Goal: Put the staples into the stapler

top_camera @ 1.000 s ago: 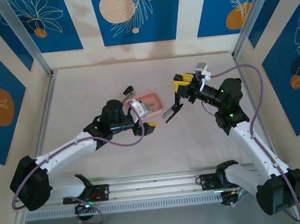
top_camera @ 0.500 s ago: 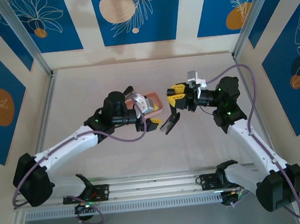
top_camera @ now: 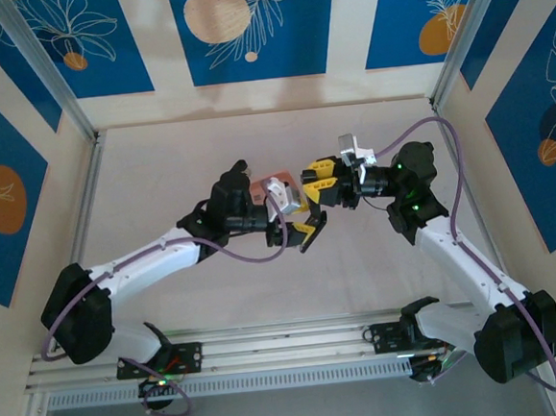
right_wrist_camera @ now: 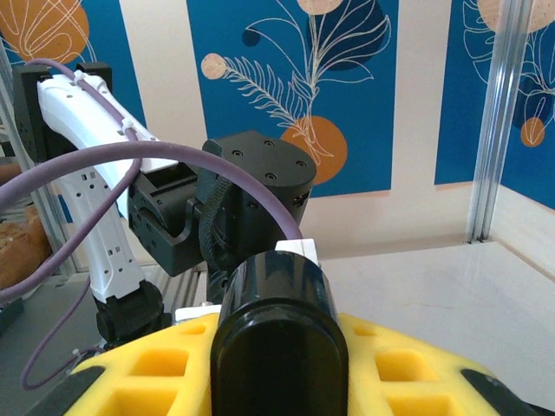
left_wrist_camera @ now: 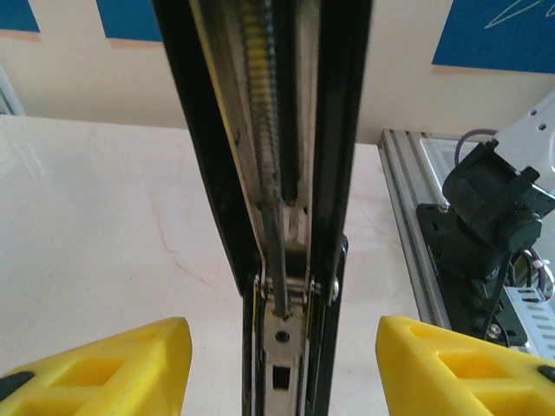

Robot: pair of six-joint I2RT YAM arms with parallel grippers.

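We saw a pale, faintly veined tabletop (top_camera: pixel 159 160) walled by cream panels printed with blue leaves. The two white arms had their wrists close together over its middle, and a shallow pink tray (top_camera: pixel 256 184) peeked out beside the left wrist, on the side toward the far edge. The stapler (left_wrist_camera: pixel 295 217), black with a bright metal channel, was there too, hinged wide open. The right gripper (right_wrist_camera: pixel 279 381) was clamped on its rounded, glossy black end, with blocky yellow fingers (right_wrist_camera: pixel 139 390) pressed against both sides. The left gripper (left_wrist_camera: pixel 277 368) stood open, its yellow fingertips (left_wrist_camera: pixel 113 364) on either side of the channel and clear of it. A thin ridged strip (left_wrist_camera: pixel 258 87) ran inside the channel; we could not tell what it was.
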